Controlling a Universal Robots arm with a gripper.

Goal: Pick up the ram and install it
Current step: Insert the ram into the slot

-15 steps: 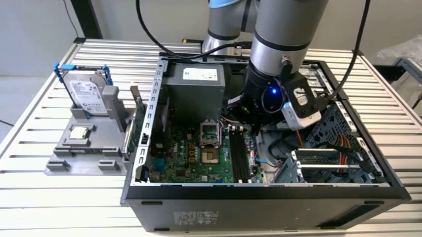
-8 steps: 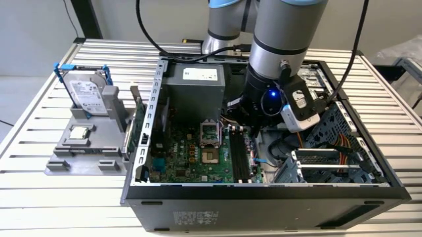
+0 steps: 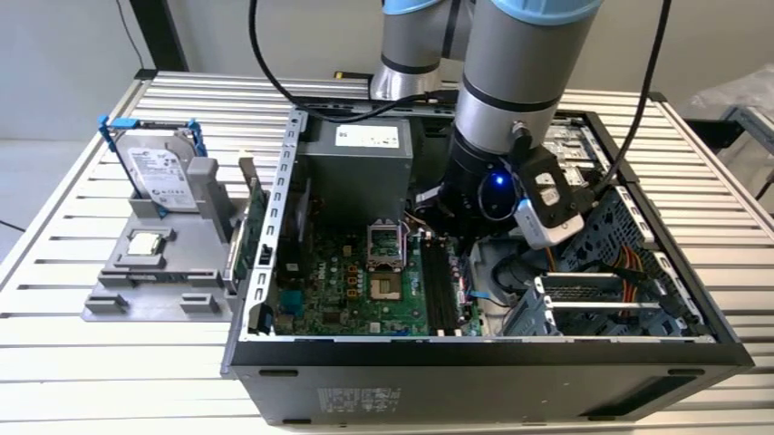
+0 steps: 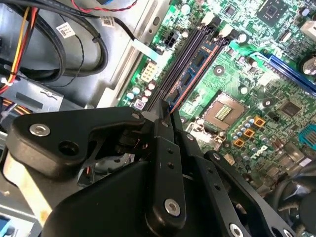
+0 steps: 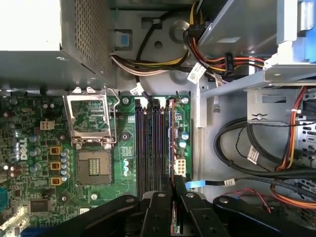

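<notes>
Over motherboard slots (image 5: 154, 148), ram (image 5: 172, 143) between closed jaws

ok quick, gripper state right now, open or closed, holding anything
Gripper: shut on the ram, holding it on edge along the memory slots of the motherboard.

computer case (image 3: 484, 358): 1 | hard drive (image 3: 159, 172), beside case: 1 | processor chip (image 3: 147, 243), beside case: 1 | ram (image 5: 172, 143), inside case: 1 | processor socket (image 5: 92, 165), inside case: 1
</notes>
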